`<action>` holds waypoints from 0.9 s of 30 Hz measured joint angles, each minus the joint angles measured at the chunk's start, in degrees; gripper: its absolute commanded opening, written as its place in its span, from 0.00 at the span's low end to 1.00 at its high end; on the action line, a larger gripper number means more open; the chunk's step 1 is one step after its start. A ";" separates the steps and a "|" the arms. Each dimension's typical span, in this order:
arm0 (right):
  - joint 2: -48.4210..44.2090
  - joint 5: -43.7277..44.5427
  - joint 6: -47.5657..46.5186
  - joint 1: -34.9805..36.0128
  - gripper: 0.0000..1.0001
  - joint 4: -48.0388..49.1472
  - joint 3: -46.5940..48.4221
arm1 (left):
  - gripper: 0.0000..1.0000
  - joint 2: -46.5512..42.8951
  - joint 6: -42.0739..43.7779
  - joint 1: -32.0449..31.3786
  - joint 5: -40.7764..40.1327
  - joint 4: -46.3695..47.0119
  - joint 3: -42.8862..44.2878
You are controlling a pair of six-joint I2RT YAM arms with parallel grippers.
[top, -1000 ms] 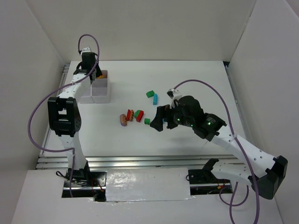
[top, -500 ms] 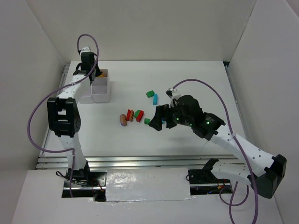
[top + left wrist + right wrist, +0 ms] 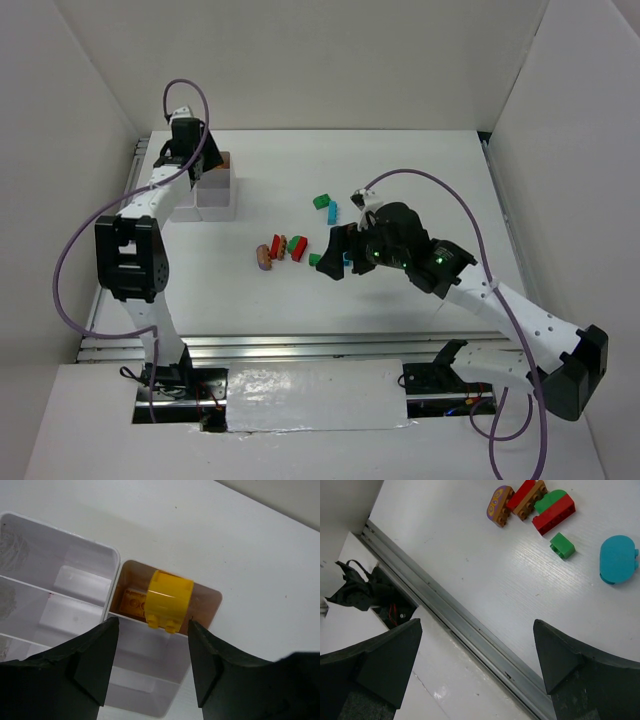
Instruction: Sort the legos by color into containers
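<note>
The white divided tray (image 3: 75,582) lies under my left gripper (image 3: 152,640), which is open and empty above it. A yellow lego (image 3: 170,600) sits tilted in the tray's far right compartment, over an orange-brown lego (image 3: 131,602). In the top view the tray (image 3: 218,207) is at the far left with my left gripper (image 3: 198,165) over it. My right gripper (image 3: 477,630) is open and empty, above the table beside the loose legos: a purple oval (image 3: 500,505), a red brick (image 3: 525,494), a brown brick (image 3: 534,501), a green-and-red piece (image 3: 554,511), a small green brick (image 3: 562,546) and a teal piece (image 3: 618,559).
A green lego (image 3: 321,201) and a teal lego (image 3: 332,212) lie farther back mid-table. A metal rail (image 3: 470,625) runs along the table's near edge. White walls close in the left, back and right sides. The tray's other visible compartments hold nothing.
My right gripper has barely moved. My left arm has moved a little over the tray.
</note>
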 measured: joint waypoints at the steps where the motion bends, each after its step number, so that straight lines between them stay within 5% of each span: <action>1: 0.22 -0.11 -0.02 0.00 1.00 0.07 0.07 | 0.74 -0.22 -0.17 0.00 -0.02 -0.04 0.00; 27: 1.36 -1.20 -0.61 0.00 1.00 0.76 0.50 | 0.72 7.06 0.79 0.85 4.42 -7.72 14.34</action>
